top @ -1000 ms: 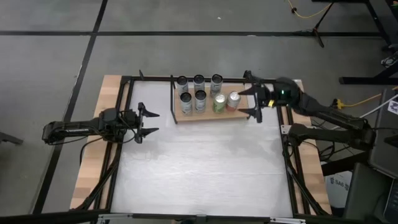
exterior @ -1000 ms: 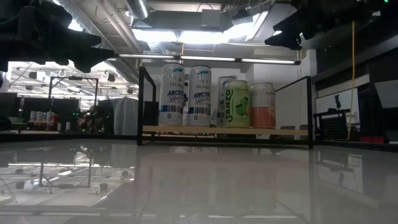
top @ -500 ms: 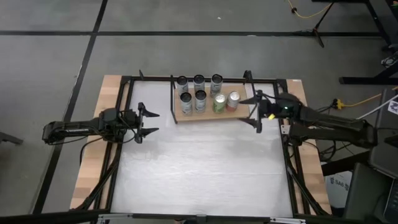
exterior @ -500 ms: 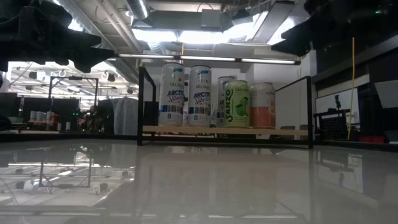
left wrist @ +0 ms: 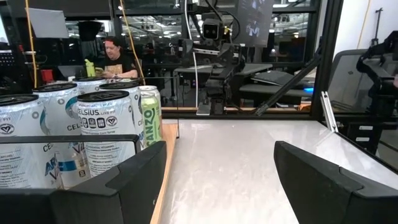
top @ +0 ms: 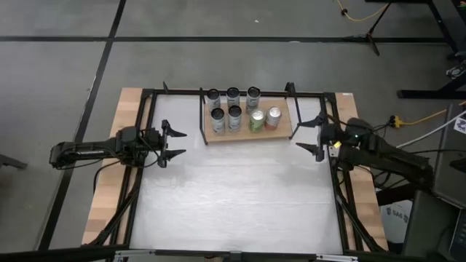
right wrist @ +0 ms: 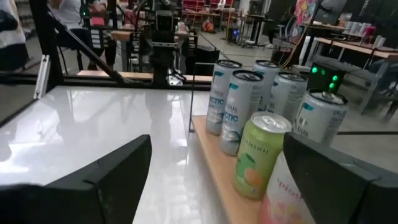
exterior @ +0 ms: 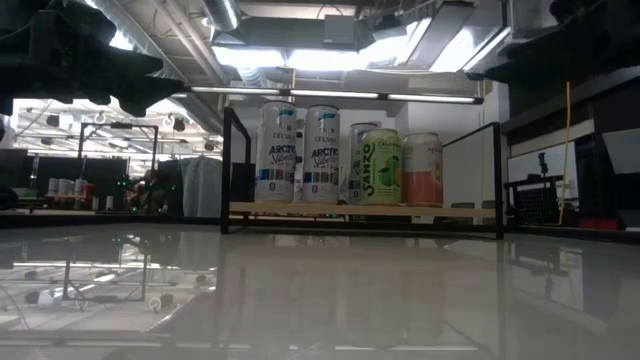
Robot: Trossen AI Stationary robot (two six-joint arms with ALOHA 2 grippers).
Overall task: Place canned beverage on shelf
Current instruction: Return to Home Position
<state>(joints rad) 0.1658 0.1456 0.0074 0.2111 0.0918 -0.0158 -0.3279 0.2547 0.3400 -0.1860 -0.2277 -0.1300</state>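
On shelf at desk rear: seven cans upright | right jaws open, empty, near shelf's right end | left jaws open, empty, at desk's left | you should grip cans mid-body, gently: slick thin walls likely dent; probably full, weighty.
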